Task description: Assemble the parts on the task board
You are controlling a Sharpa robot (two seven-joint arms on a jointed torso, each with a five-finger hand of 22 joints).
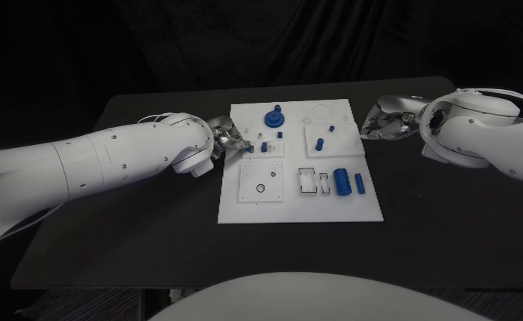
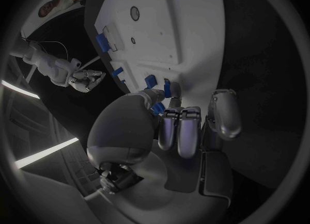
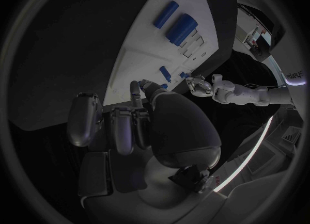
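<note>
The white task board lies mid-table. On it sit a round blue part, short blue pegs and two blue cylinders at its right side. My left hand is at the board's left edge, beside small blue pieces. Its fingers are curled in, and a small blue part shows between thumb and fingers. My right hand hovers just off the board's upper right edge. Its fingers are curled in with nothing visible in them. The board lies just beyond them.
The black table surrounds the board, with bare surface at the front and on both sides. Small white frames stand on the board next to the cylinders. A square plate with a hole lies at the board's left.
</note>
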